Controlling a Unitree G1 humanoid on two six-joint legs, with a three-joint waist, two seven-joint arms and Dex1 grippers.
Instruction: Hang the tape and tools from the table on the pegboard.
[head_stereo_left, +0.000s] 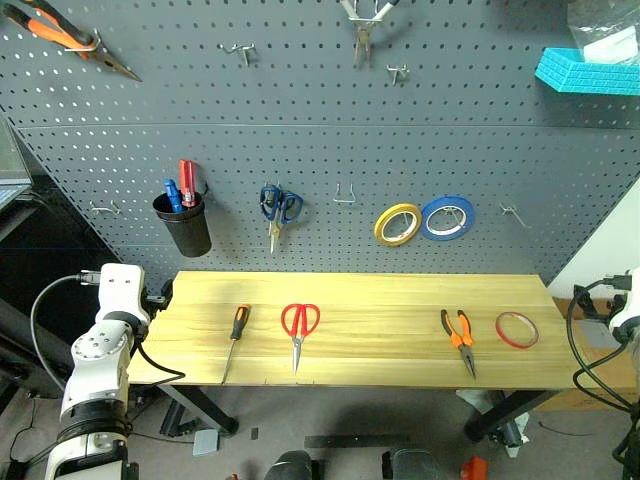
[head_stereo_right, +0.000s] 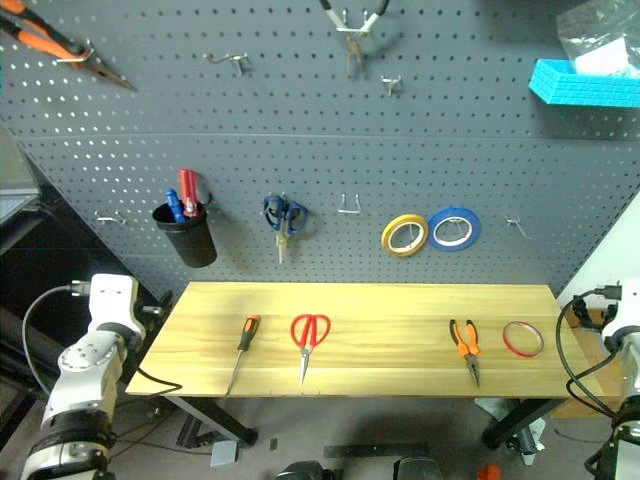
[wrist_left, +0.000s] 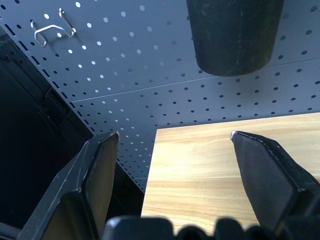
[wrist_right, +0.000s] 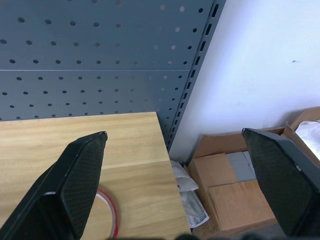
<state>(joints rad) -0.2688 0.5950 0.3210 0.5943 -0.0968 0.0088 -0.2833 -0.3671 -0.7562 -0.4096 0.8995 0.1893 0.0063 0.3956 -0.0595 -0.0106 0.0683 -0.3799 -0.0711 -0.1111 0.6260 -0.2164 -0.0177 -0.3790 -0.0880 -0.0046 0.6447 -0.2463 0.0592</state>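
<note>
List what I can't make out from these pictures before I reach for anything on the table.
- Red tape: in the right wrist view, partly hidden behind a finger of the right hand.
- Black cup: top cut off by the left wrist view's edge, contents hidden there.
- Orange-handled pliers on the pegboard: handles cut off by the left eye view's corner.

Screwdriver (head_stereo_left: 235, 337), scissors (head_stereo_left: 299, 331), pliers (head_stereo_left: 458, 335), tape (head_stereo_left: 517, 329) across table (head_stereo_left: 380, 300).
</note>
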